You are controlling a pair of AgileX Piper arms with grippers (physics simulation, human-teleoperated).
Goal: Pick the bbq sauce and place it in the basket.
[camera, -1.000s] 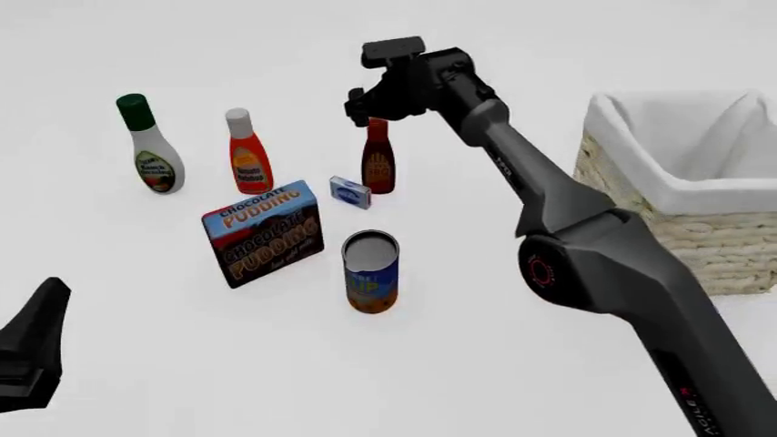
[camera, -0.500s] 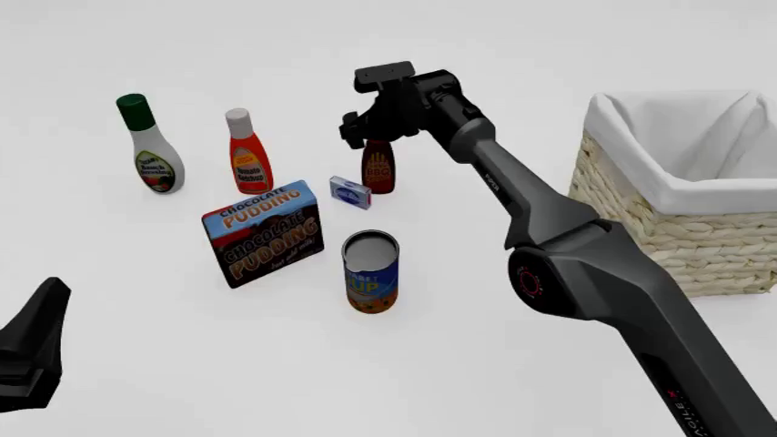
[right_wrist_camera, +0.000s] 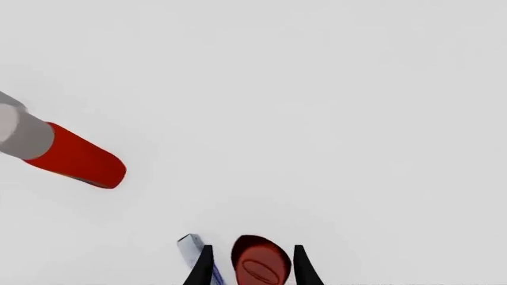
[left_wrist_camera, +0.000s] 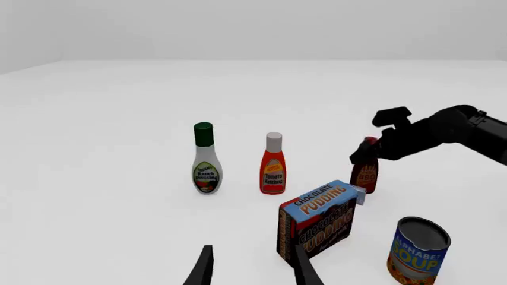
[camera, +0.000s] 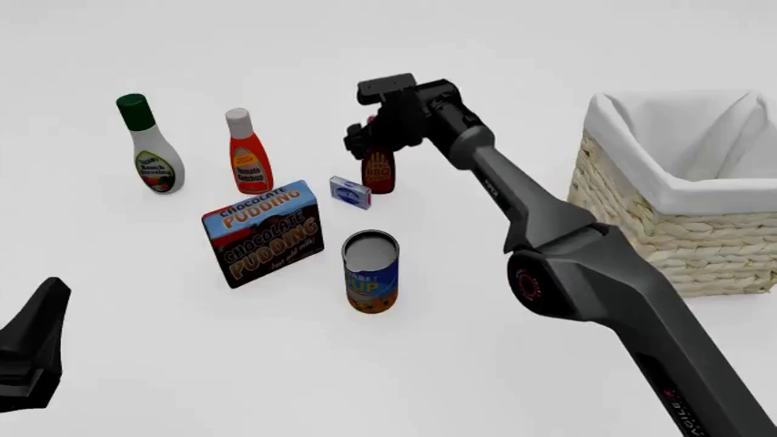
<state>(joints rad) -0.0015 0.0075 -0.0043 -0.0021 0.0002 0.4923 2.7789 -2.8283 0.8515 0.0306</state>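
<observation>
The bbq sauce (camera: 378,171), a slim dark bottle with a red cap, stands upright behind a small blue box. My right gripper (camera: 374,144) is down over its top. In the right wrist view the open fingers (right_wrist_camera: 204,267) stand on either side of the red cap (right_wrist_camera: 258,266), with gaps on both sides. The left wrist view shows the bottle (left_wrist_camera: 365,173) under the right gripper (left_wrist_camera: 379,149). The wicker basket (camera: 643,237) with white lining stands at the right. My left gripper (camera: 35,350) is low at the near left, open and empty (left_wrist_camera: 253,252).
A ketchup bottle (camera: 247,152) and a green-capped white bottle (camera: 151,146) stand left of the sauce. A small blue box (camera: 349,191), a chocolate pudding box (camera: 264,232) and a soup can (camera: 370,271) sit in front of it.
My right gripper has come down and slightly nearer, from above the bbq sauce to around its cap. The left arm has not moved.
</observation>
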